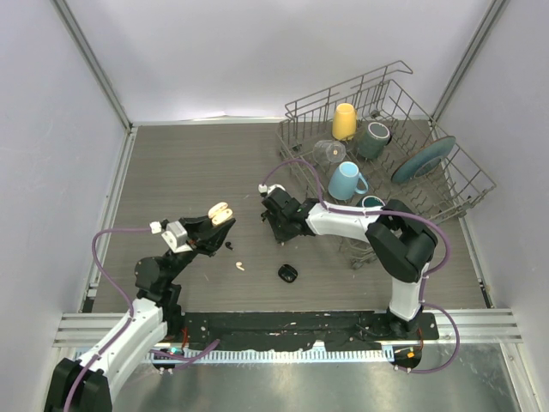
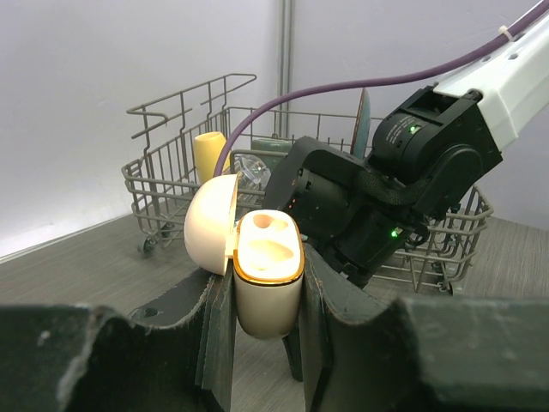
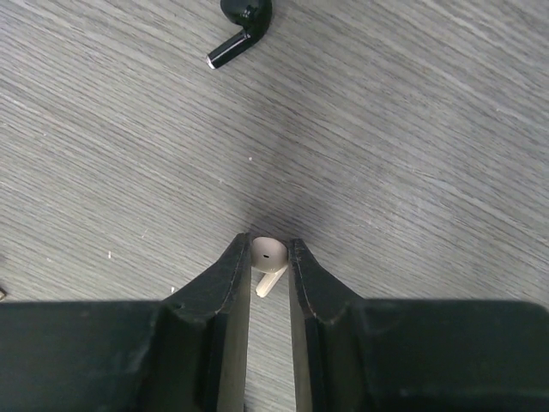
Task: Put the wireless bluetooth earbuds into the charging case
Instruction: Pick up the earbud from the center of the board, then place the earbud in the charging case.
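My left gripper (image 1: 214, 219) is shut on an open cream charging case (image 1: 220, 211) and holds it above the table. In the left wrist view the case (image 2: 268, 296) stands upright between the fingers (image 2: 330, 296), lid (image 2: 210, 225) swung open to the left, sockets facing up. My right gripper (image 3: 269, 257) is shut on a cream earbud (image 3: 268, 254), stem pointing to the front, low over the table. It shows in the top view (image 1: 271, 220), right of the case. A second cream earbud (image 1: 240, 265) and a black earbud (image 1: 230, 245) (image 3: 240, 30) lie on the table.
A small black case (image 1: 287, 273) lies on the table near the front. A wire dish rack (image 1: 463, 184) with mugs, a glass and a plate fills the back right; the right arm (image 2: 429, 146) stretches in front of it.
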Available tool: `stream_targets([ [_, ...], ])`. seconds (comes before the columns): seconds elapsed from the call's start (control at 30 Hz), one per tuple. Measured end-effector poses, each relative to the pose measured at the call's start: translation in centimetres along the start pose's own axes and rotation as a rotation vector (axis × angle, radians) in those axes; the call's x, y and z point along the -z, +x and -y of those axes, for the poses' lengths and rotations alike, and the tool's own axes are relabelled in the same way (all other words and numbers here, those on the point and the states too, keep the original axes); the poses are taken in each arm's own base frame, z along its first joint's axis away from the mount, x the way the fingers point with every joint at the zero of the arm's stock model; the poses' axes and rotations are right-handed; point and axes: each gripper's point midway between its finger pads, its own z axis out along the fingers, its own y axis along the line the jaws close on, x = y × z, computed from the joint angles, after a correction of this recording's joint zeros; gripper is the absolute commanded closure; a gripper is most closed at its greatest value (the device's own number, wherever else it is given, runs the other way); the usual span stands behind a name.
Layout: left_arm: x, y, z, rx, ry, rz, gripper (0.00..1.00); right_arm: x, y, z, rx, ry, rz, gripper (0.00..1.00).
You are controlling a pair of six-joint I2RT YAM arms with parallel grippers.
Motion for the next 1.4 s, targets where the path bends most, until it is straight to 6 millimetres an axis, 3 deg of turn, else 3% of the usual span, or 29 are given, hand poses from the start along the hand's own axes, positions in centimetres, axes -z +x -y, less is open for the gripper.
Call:
stream_targets([
  [0.17,0.0,0.2,-0.1,0.004,-0.002,-0.007,1.00,2.1,-1.5,0.1,-0.011,-0.008,0.072,0.92],
  [0.27,0.0,0.3,-0.1,0.005,-0.003,-0.009,1.00,4.9,-3.7,0.0,-0.028,-0.027,0.178,0.96],
  [0.47,0.0,0.4,-0.5,0.011,-0.023,-0.012,1.00,12.5,-9.7,0.2,-0.084,-0.064,0.476,0.99],
  [0.57,-0.1,0.7,-0.7,0.018,-0.035,-0.020,1.00,15.6,-11.3,0.3,-0.095,-0.068,0.595,0.99],
  [0.77,-0.1,1.3,-1.1,0.034,-0.055,-0.035,1.00,19.9,-13.3,-0.9,-0.046,-0.088,0.780,0.99],
  [1.13,-0.1,2.1,-1.0,0.061,-0.049,-0.063,1.00,24.4,-15.2,-5.4,0.083,-0.211,0.976,0.99],
  [1.4,-0.1,2.7,-0.5,0.069,-0.019,-0.083,1.00,25.3,-15.5,-8.3,0.154,-0.317,1.027,0.99],
])
